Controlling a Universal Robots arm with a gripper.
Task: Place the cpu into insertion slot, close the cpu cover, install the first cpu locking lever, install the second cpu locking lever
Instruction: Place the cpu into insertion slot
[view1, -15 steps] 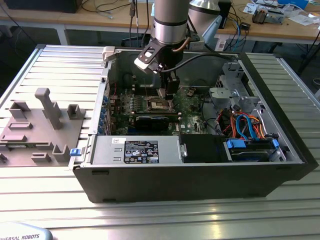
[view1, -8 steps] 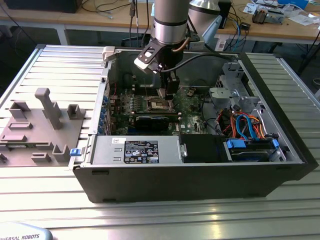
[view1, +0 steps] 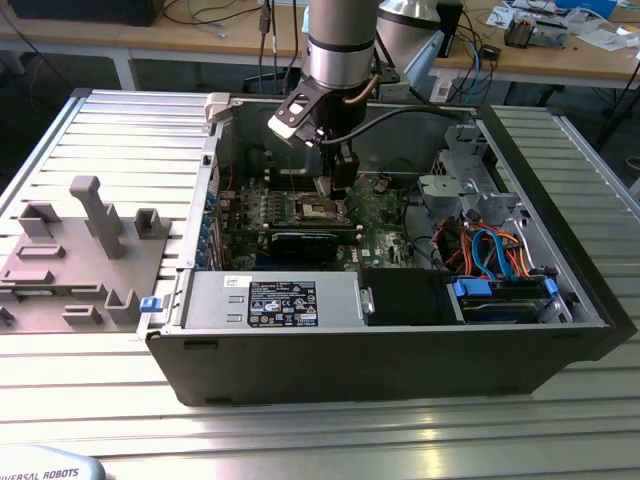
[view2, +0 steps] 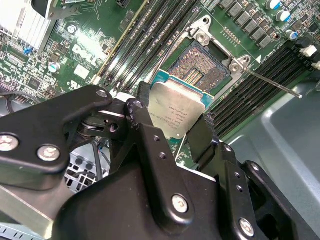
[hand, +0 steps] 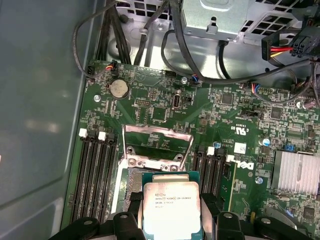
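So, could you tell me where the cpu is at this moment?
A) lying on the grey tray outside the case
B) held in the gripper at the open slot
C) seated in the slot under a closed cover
B: the gripper grips the cpu over the bare insertion slot, and the cpu cover stands raised.

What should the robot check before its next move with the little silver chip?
1. Grip on the cpu: ok, the gripper pinches it by two opposite edges.
2. The cpu cover open: ok, it stands raised off the insertion slot.
3. Slot free: ok, nothing lies in the part that shows.
4. The locking lever out of the way: ok, it juts off to the side of the slot.
5. Chip seated: not ok, it is held, only partly over the slot.
6. Chip turned the right way round: cannot tell.
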